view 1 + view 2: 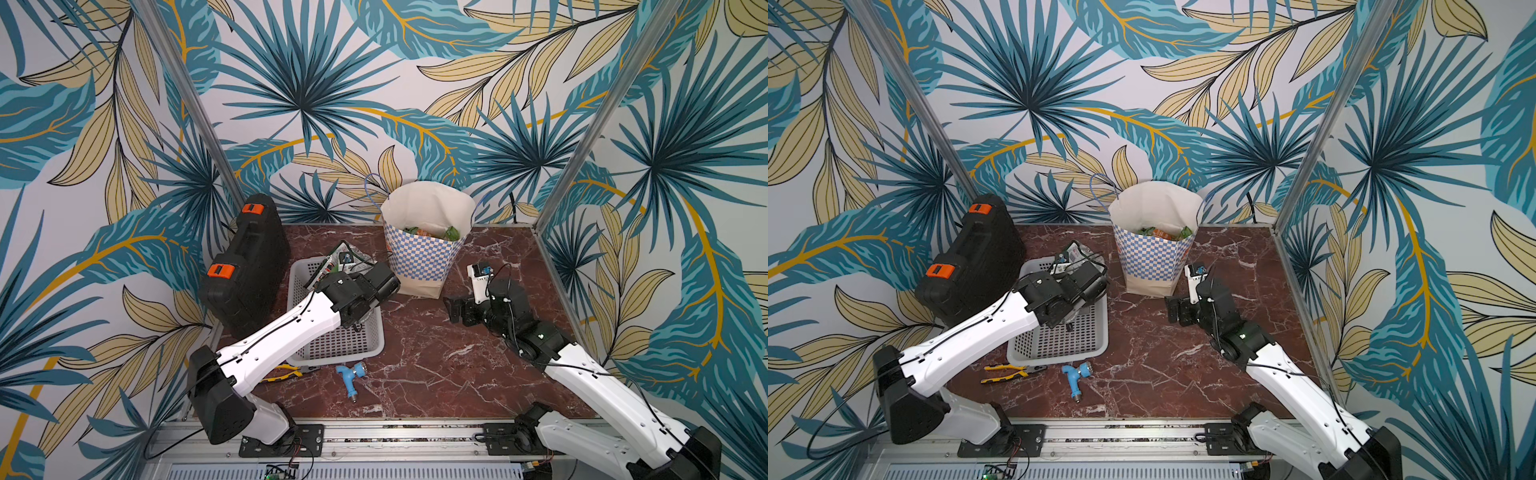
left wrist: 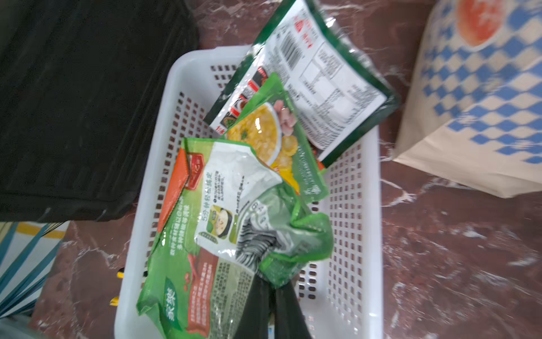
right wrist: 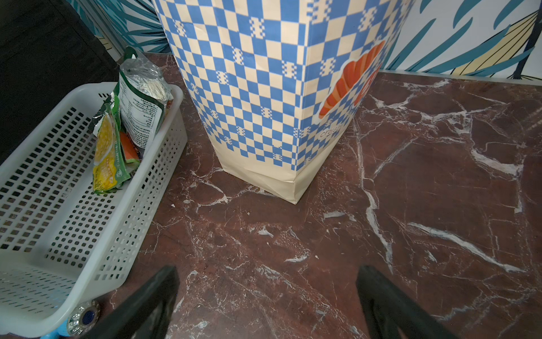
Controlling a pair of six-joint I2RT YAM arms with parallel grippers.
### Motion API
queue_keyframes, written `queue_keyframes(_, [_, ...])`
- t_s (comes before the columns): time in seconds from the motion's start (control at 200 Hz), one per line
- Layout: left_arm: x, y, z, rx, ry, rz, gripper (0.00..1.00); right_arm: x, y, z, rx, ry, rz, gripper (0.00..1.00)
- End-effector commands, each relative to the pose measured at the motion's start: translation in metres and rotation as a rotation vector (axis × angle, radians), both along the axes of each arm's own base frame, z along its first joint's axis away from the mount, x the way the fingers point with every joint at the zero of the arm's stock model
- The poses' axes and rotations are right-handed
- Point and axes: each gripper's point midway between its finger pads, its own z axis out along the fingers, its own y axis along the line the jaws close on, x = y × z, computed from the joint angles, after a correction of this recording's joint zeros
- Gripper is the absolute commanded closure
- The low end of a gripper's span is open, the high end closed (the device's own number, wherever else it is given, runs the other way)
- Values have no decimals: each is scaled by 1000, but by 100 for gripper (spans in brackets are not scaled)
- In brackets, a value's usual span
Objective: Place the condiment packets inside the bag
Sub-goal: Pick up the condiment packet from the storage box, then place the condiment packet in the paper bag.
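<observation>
In the left wrist view my left gripper (image 2: 271, 281) is shut on a crumpled corner of a green condiment packet (image 2: 223, 205) over the white perforated basket (image 2: 360, 205). Beyond it lie a yellow corn-printed packet (image 2: 264, 132) and a silver-white packet with a green border (image 2: 316, 76). The checkered bag (image 1: 419, 257) stands upright to the right of the basket, with several packets (image 1: 432, 232) inside. My right gripper (image 3: 268, 281) is open and empty, high over the marble in front of the bag (image 3: 264, 88); it also shows in a top view as the right gripper (image 1: 455, 309).
A black tool case (image 1: 245, 266) stands against the left wall beside the basket (image 1: 353, 345). Yellow-handled pliers (image 1: 1013, 372) and a blue tap fitting (image 1: 351, 376) lie on the marble in front of the basket. Leaf-patterned walls close in three sides.
</observation>
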Motion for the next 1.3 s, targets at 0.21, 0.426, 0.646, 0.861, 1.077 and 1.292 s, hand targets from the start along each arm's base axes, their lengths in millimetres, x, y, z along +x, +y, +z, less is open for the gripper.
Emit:
queue_keyframes(0.21, [35, -97, 123, -348, -284, -356, 100, 1, -10, -3, -14, -21, -50, 1])
queue_keyframes(0.426, [42, -146, 208, -549, -472, -546, 100, 0, -13, -2, -21, -25, -61, 1])
queue_keyframes(0.646, [58, -179, 262, -602, -612, -641, 100, 0, -14, -1, -18, -30, -65, 0])
queue_keyframes(0.861, [98, -211, 268, -688, -653, -694, 100, 0, -16, -2, -25, -29, -74, 1])
queue_keyframes(1.077, [152, -223, 240, -845, -552, -650, 100, 1, -16, -3, -30, -27, -79, 1])
queue_keyframes(1.292, [186, -206, 171, -849, -339, -459, 100, 2, -15, -5, -35, -18, -79, 0])
